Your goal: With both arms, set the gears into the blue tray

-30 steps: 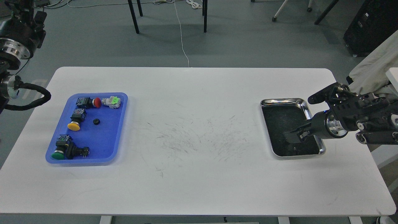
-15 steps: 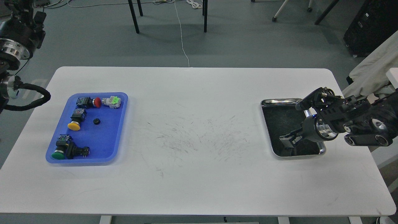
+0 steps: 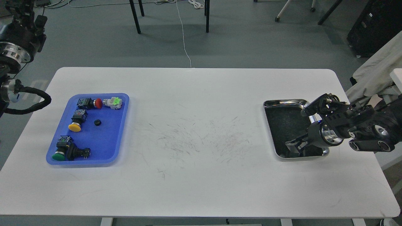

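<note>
Head view puts the right gripper [image 3: 293, 145] low inside the shiny steel tray with the dark floor [image 3: 284, 103], down at its near edge, fingers pointing left. They are dark against the dark floor, so I cannot tell whether they are spread, pressed together or pinching anything. No gear shows up in that steel tray from here.

One gear is plain to see: a tiny black toothed disc with a centre hole [image 3: 97, 122], lying flat in the bright blue plastic tray with rounded corners [image 3: 121, 125] on the far left of the white table [image 3: 201, 175]. It sits just beside the yellow-capped push-button switch [image 3: 76, 121], with the red-capped switch [image 3: 89, 103] and a green-and-white switch [image 3: 112, 102] above, and a green-capped switch [image 3: 67, 151] below.

A gear like that looks light, rigid and thin, likely slippery. I'd judge that a pinch across the toothed rim is the way to take hold, with the fingers coming down nearly vertical.

Edges matter here: the steel rim stands right in front of the gripper, so it needs to lift clear before it travels. The middle of the table is open, scuffed but bare, so the run across is wide. The left arm [image 3: 15, 53] stays up at the left edge, its gripper in view at the top-left corner.
</note>
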